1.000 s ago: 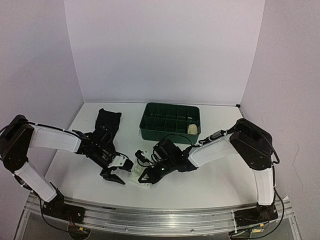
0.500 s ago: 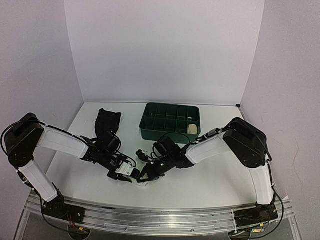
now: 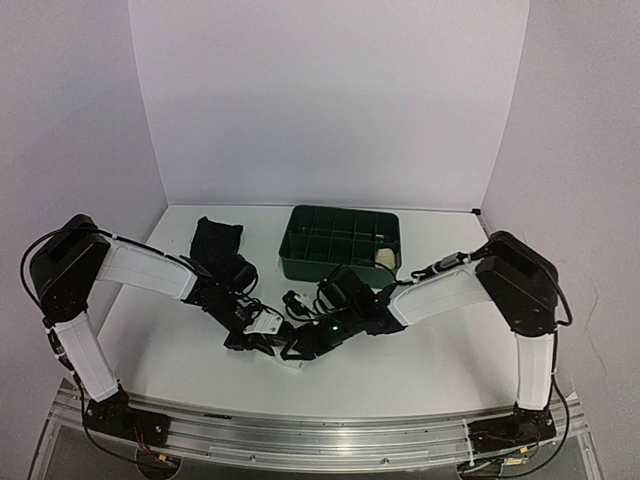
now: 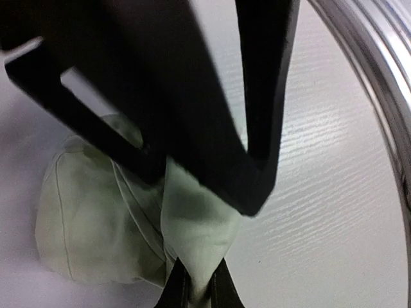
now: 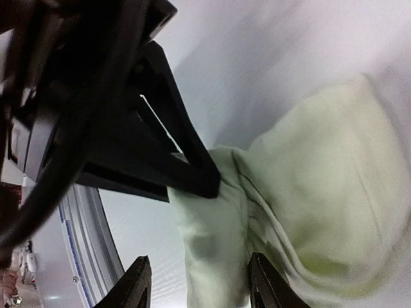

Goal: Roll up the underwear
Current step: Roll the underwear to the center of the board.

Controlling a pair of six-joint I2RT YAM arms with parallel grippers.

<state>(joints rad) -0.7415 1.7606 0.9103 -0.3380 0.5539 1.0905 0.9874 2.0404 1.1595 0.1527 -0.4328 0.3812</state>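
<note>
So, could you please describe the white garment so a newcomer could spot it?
From the green tray, come toward the near edge, where the left hand and right hand meet. The white garment lies bunched between them; unlike the black garment left of the tray, it is pale and small.

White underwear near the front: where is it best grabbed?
Probably the narrow bunched neck of the white underwear, from above: it stands up as a ridge, the wide part lies flatter. The open right tool straddles it; the left tool pinches there.
</note>
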